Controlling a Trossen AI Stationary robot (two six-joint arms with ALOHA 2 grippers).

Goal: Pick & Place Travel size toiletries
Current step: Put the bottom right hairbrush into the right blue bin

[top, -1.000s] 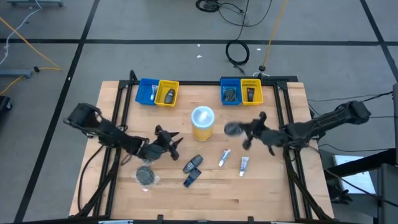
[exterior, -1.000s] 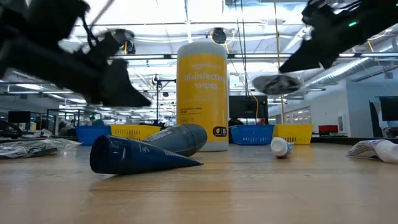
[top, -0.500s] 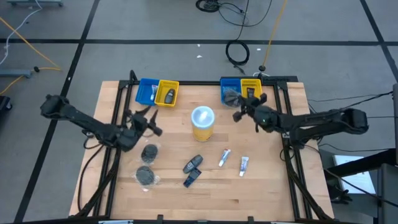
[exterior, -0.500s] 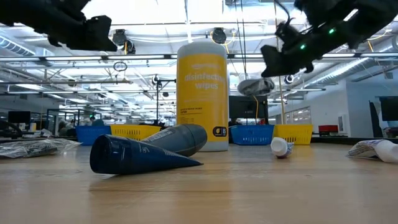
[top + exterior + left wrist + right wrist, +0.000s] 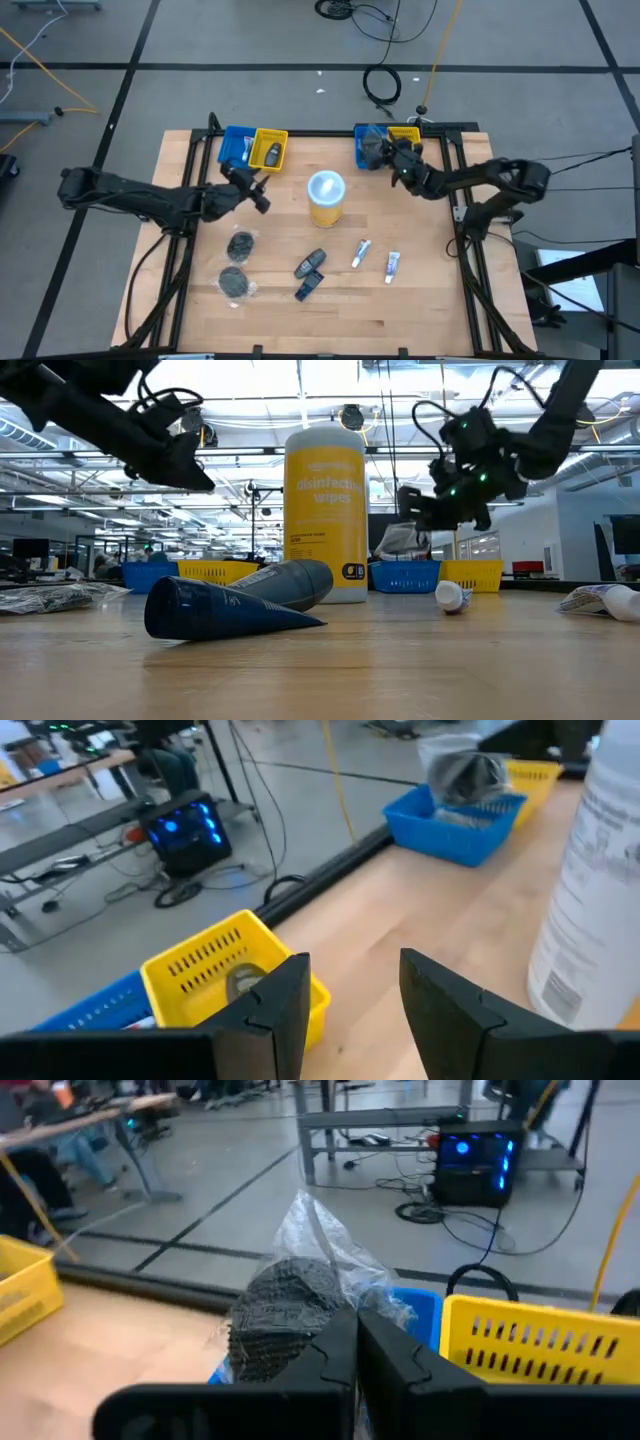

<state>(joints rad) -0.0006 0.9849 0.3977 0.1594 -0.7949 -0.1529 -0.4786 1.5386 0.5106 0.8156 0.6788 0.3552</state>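
My right gripper (image 5: pixel 386 152) is shut on a dark round disc in clear wrap (image 5: pixel 285 1315), holding it over the blue bin (image 5: pixel 366 156) at the far right. My left gripper (image 5: pixel 260 192) stands open with nothing between its fingers (image 5: pixel 350 1010), above the table just near of the far-left yellow bin (image 5: pixel 270 150). On the table lie two wrapped discs (image 5: pixel 240 243) (image 5: pixel 235 283), two dark bottles (image 5: pixel 311 263) (image 5: pixel 306 288) and two white tubes (image 5: pixel 361 253) (image 5: pixel 392 263). My right gripper pinches the disc's clear wrap (image 5: pixel 338 1295) between its two shut fingers, at the wrap's loose edge. The fingers come nearly level, slanting from the table's right toward its far left. The disc (image 5: pixel 400 540) hangs off the fingertips, just over the blue bin's rim.
A tall yellow wipes cup with a white lid (image 5: pixel 326 197) stands mid-table between the arms. A blue bin (image 5: pixel 237 147) adjoins the far-left yellow one; a yellow bin (image 5: pixel 404 145) adjoins the far-right blue one. Black frame rails run along the table's left, right and far edges.
My right gripper has carried the wrapped disc from beside the yellow cup toward the far edge, sinking and turning level over the far-right blue bin. My left gripper has risen from beside the discs and gone toward the far-left bins, still open.
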